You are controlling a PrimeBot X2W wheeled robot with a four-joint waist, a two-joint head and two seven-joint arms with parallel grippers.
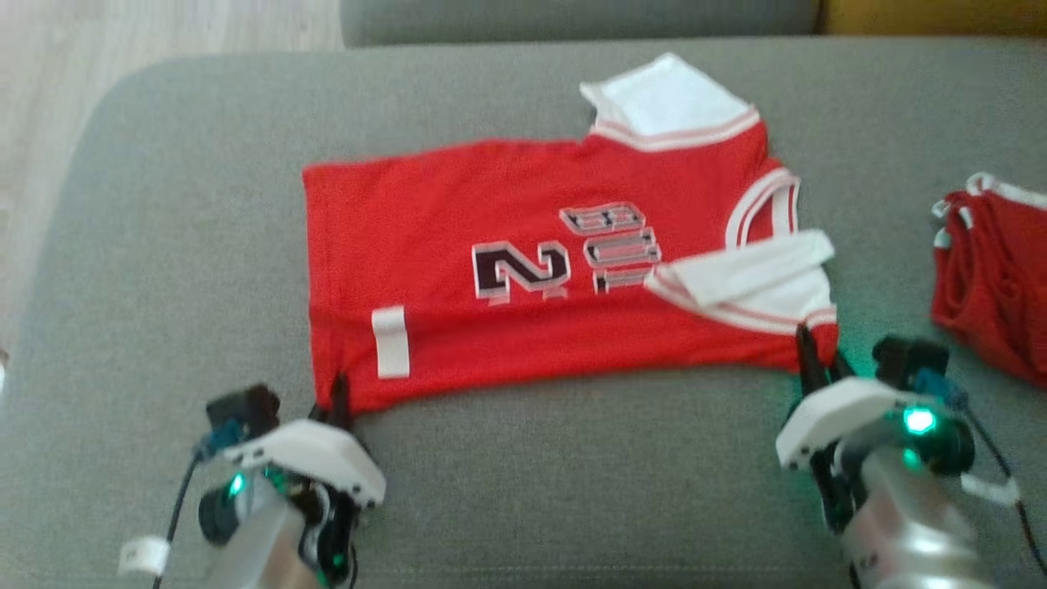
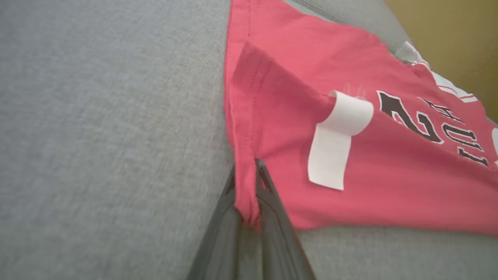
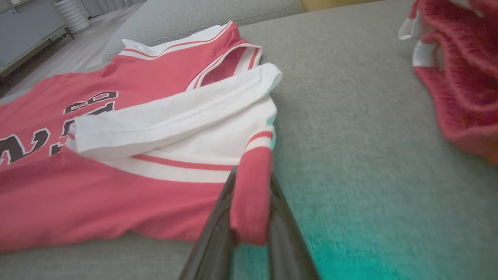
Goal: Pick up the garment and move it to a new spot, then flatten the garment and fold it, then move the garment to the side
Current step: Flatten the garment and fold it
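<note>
left gripper (image 1: 338, 393): pinches hem corner of red, white-sleeved fabric jersey (image 1: 491, 213). right gripper (image 1: 820, 356): clamps red corner beside near sleeve.

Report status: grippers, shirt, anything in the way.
Left gripper shut on shirt hem corner. Right gripper shut on shoulder corner. Other red garment apart, right.

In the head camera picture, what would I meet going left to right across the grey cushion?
Left end effector → white label on the jersey → black number 2 → right end effector → bunched red garment.
</note>
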